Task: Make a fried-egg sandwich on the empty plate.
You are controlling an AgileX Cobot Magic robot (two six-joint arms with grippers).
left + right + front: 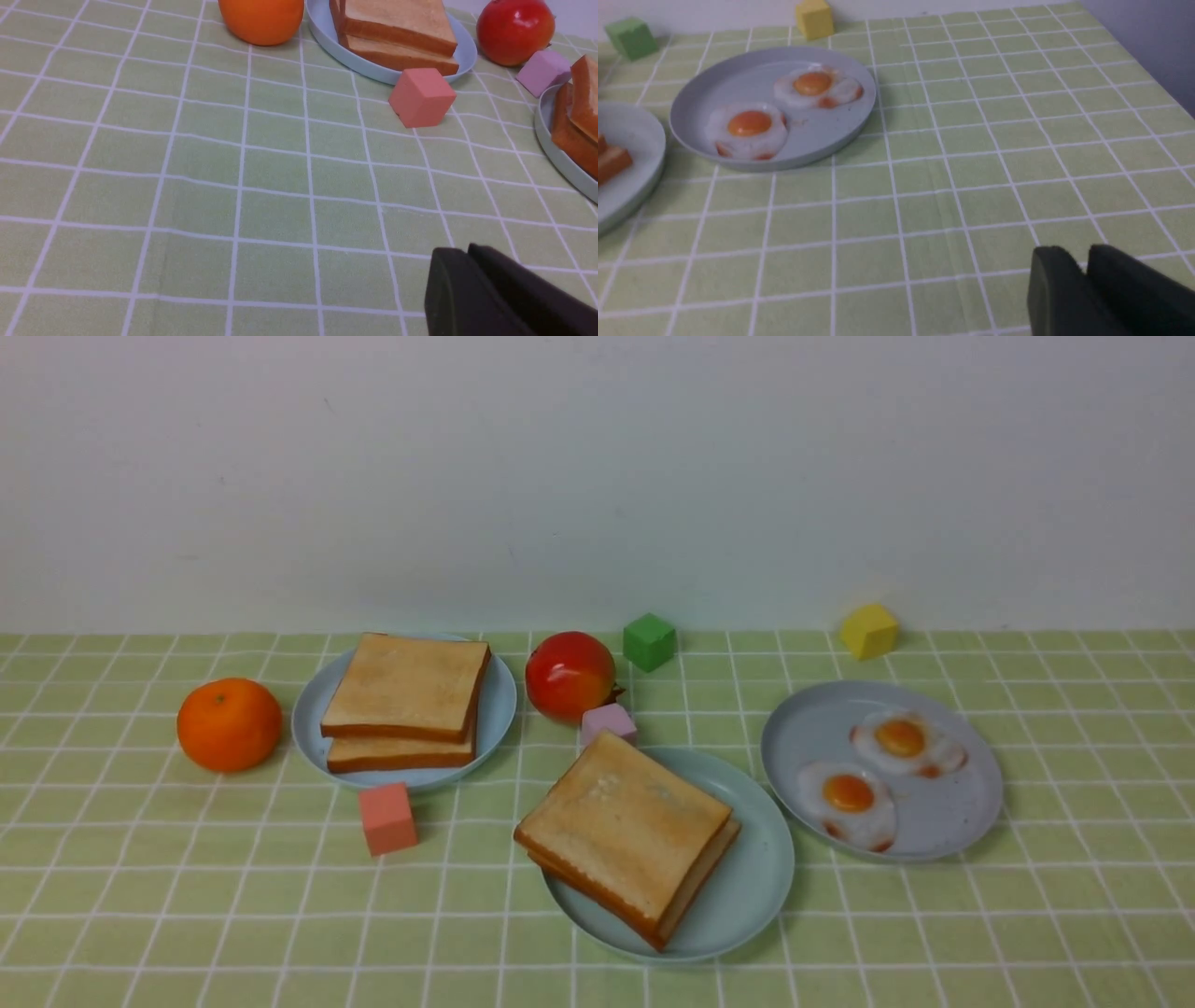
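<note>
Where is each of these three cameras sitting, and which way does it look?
Front view: between the arms, looking forward across the checked cloth to the wall; no part of the robot shows.
Left wrist view: on the left arm, low over the cloth, facing the orange and salmon cube; the left pincer shows, shut.
Right wrist view: on the right arm, facing the egg plate; the right pincer shows, shut.
Shared: both wrist views catch the sandwich plate at their edges.
</note>
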